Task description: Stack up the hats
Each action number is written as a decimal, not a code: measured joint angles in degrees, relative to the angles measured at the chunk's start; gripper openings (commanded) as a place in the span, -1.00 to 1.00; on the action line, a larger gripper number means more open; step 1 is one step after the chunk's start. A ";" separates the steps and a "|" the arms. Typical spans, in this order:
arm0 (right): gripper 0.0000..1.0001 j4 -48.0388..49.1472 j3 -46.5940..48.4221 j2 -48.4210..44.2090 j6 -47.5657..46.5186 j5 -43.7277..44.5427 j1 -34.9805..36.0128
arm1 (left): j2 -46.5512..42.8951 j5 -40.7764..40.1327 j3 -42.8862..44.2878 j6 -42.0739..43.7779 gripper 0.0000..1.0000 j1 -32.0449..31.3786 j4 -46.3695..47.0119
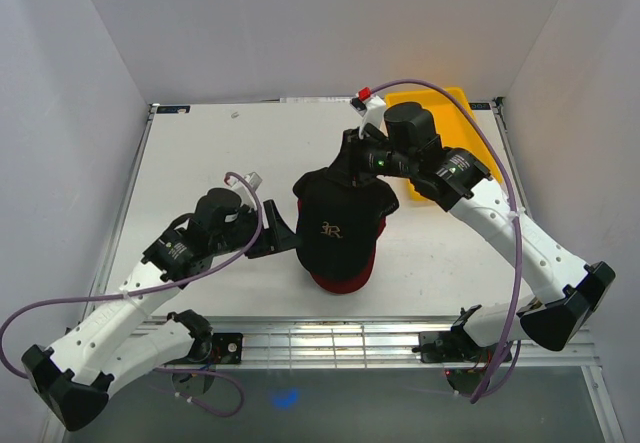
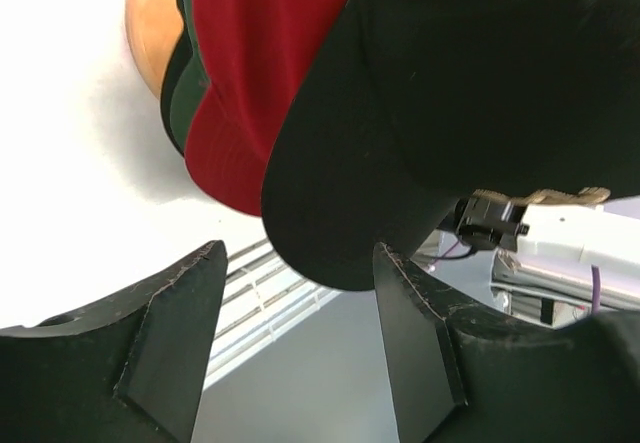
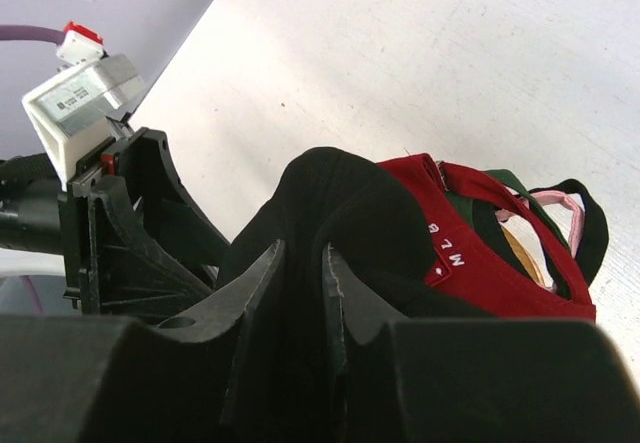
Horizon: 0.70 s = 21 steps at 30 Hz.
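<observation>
Right end effector [image 3: 303, 263]: narrow; jaws pinched on the rear crown fabric of the black fabric baseball cap [image 1: 335, 225]
Left end effector [image 2: 298, 263]: wide, holding nothing; just beside the left side of the black cap, the edge of its brim close to one finger [image 2: 420, 343]
Caps, counted: five; black cap with a small pale logo on top; red fabric cap [image 1: 340, 281] under it, its brim showing at the near side; dark green cap [image 2: 178, 83] below the red one; another black cap below the green one; pink cap [image 3: 565, 208] lowest, its strap and peach brim visible
Stand: none in view
Place: stack near the middle of the white table [image 1: 200, 163], toward the near edge
Bin: one yellow plastic bin [image 1: 440, 103] at the far right corner, well apart from the stack, behind the right arm
Edges: pale walls on the left, far and right sides; metal rail along the near edge
Open room: bare table to the left and beyond the stack; right side taken by the right arm
</observation>
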 measured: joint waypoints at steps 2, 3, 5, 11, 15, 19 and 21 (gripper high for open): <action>-0.47 0.00 0.00 -0.02 0.00 -0.17 -0.02 | -1.11 1.01 -1.73 -0.26 0.41 0.00 0.94; -0.46 0.00 -0.02 -0.02 0.00 -0.22 -0.02 | -1.55 1.51 -2.32 -0.35 0.42 0.00 1.25; -0.46 0.09 -0.11 -0.04 -0.02 -0.37 -0.02 | -2.10 2.67 -3.04 -0.50 0.41 0.00 2.10; -0.40 1.27 -1.20 -0.46 -0.07 -0.66 -0.02 | -2.75 5.49 -6.14 -0.50 0.42 0.00 5.99; -0.33 1.60 -2.19 -0.81 -0.13 -1.09 -0.02 | -2.86 6.71 -8.66 -0.61 0.42 0.00 7.48; -0.27 1.86 -3.41 -1.49 -0.15 -1.38 -0.02 | -2.99 7.48 -9.60 -0.81 0.42 0.00 8.11; -0.21 2.12 -3.98 -1.90 -0.15 -1.60 -0.02 | -2.97 7.69 -9.60 -0.92 0.41 0.00 8.33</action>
